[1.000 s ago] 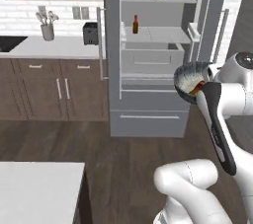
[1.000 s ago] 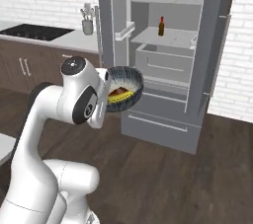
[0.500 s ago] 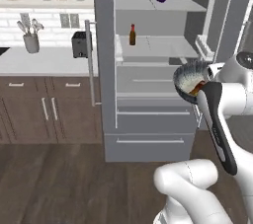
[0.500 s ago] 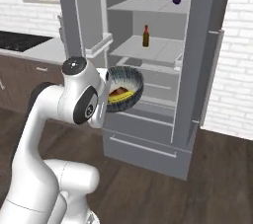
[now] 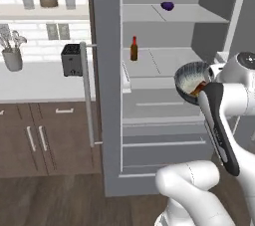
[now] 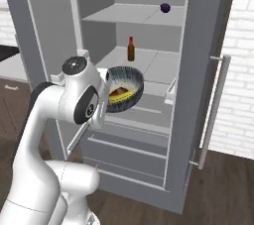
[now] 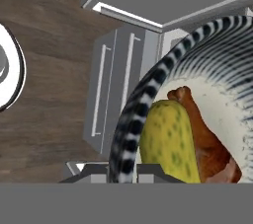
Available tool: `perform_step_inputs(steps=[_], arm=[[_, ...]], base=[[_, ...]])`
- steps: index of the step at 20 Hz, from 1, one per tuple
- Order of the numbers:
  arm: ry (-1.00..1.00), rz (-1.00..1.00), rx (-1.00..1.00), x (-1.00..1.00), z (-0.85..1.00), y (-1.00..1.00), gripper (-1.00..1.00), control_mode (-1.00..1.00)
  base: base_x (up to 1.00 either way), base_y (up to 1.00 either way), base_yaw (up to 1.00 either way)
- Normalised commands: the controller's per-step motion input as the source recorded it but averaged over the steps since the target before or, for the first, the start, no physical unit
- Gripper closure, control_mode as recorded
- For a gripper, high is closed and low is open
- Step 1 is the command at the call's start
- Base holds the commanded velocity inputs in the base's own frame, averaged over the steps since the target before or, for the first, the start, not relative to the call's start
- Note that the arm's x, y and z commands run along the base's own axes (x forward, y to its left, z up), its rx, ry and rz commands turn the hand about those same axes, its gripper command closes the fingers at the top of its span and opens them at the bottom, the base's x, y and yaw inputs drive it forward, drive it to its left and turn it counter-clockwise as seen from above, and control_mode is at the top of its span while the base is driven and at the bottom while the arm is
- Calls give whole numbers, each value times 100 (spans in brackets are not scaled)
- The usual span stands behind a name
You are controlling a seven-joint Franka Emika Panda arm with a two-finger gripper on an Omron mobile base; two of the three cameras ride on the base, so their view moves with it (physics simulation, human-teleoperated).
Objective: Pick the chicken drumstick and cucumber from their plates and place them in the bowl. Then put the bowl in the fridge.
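Note:
The dark grey speckled bowl (image 5: 191, 77) (image 6: 127, 86) (image 7: 163, 77) hangs in the air in front of the open fridge (image 5: 164, 65) (image 6: 149, 70), at the height of its middle shelf. My gripper (image 7: 119, 170) is shut on the bowl's rim, with its fingertips showing on either side of the rim. Inside the bowl lie the yellow-green cucumber (image 7: 168, 141) (image 6: 119, 99) and the reddish-brown chicken drumstick (image 7: 207, 141) (image 6: 119, 91) (image 5: 198, 89), side by side and touching. The plates are out of view.
A brown bottle (image 5: 133, 48) (image 6: 131, 49) stands on the middle shelf and a purple fruit (image 5: 168, 6) (image 6: 165, 7) on the top one. Open doors with bar handles (image 5: 87, 98) (image 6: 214, 112) flank the fridge. A toaster (image 5: 72, 59) sits on the left counter.
The whole picture has shifted: the base has driven closer to the fridge, which now looms larger. The bowl stays in the same grip and place relative to the arm.

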Motion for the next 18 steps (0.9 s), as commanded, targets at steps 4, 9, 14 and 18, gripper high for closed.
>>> perform_step_inputs(steps=[4, 9, 14, 18], arm=[[0, 0, 0, 0, 0, 0, 100, 100], [0, 0, 0, 0, 0, 0, 100, 100], [0, 0, 0, 0, 0, 0, 100, 100], [0, 0, 0, 0, 0, 0, 100, 100]], base=[[50, 16, -20], [53, 1, -19], [44, 11, -19], [76, 41, -11]])
